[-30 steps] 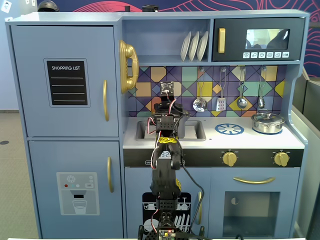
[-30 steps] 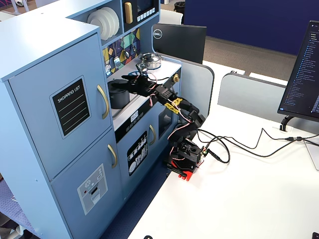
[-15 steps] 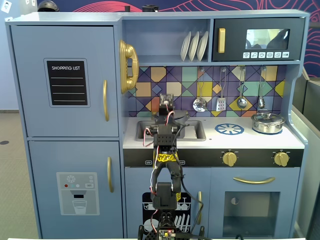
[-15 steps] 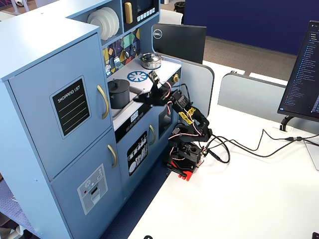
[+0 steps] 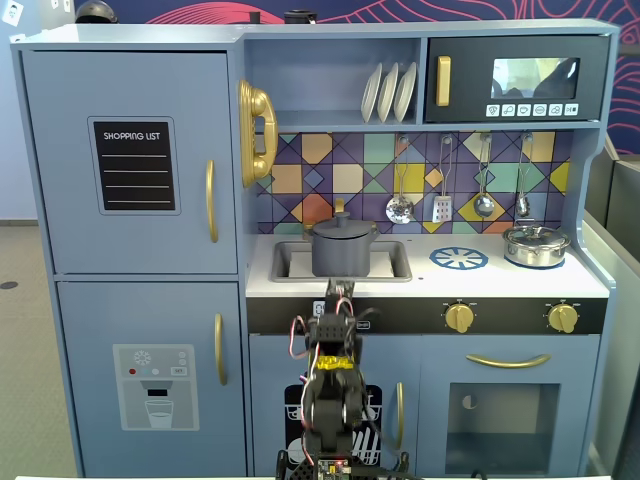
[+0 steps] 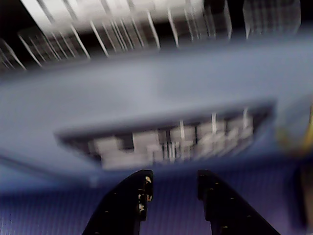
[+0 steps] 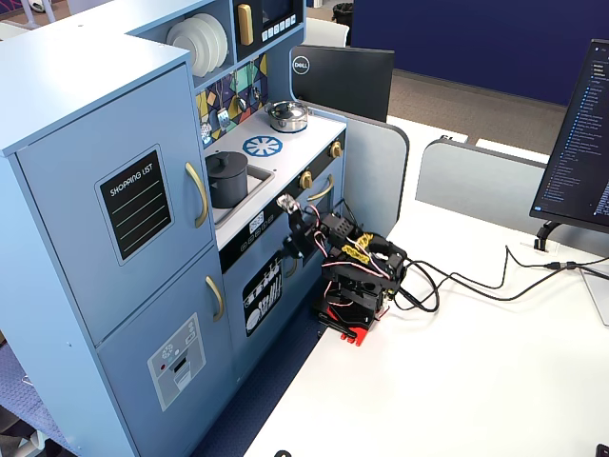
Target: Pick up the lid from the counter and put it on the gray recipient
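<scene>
Sitting already on the pot [image 5: 342,250] at centre frame in the counter [image 5: 590,283] sink, the lid [image 5: 341,227] looks light, rigid and matte, best pinched by its knob; end effector [image 6: 172,183], lower centre, parted and empty.

An office is shown: a toy kitchen [image 7: 143,190] is set beside desks with computer monitors [image 7: 576,143].

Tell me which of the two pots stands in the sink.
The gray pot, tall, matte and dark, with its lid on. The silver pot is shorter and shiny, and stands on the counter at the right in that fixed view.
</scene>
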{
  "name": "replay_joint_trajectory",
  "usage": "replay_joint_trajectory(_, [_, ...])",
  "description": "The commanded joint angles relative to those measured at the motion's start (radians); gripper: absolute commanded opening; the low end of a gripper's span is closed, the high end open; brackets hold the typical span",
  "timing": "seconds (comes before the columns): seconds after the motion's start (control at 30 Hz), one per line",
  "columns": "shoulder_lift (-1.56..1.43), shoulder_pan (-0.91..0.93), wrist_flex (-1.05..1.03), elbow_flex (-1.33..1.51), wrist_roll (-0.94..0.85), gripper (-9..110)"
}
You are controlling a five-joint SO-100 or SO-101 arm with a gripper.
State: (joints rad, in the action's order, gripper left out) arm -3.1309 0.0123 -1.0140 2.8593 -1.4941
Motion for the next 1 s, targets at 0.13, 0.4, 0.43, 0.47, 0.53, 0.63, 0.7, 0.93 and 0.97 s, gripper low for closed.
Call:
replay_joint_trajectory(0.13, [-0.046, -0.034, -0.330, 0.117, 0.026, 0])
replay_joint_trajectory(0.4, [-0.048, -0.038, -0.502, 0.143, 0.078, 2])
replay_joint_trajectory(0.43, [-0.048, -0.037, -0.502, 0.143, 0.072, 2])
replay_joint_trajectory(0.47, [-0.048, -0.037, -0.503, 0.143, 0.061, 2])
replay_joint_trajectory(0.53, [-0.048, -0.035, -0.506, 0.143, 0.038, 2])
replay_joint_trajectory(0.63, [-0.048, -0.035, -0.515, 0.143, -0.018, 2])
replay_joint_trajectory(0.7, [-0.048, -0.035, -0.515, 0.143, -0.017, 3])
replay_joint_trajectory(0.93, [-0.048, -0.035, -0.515, 0.143, -0.017, 4])
replay_joint_trajectory(0.97, [-0.048, -0.035, -0.515, 0.143, -0.017, 4])
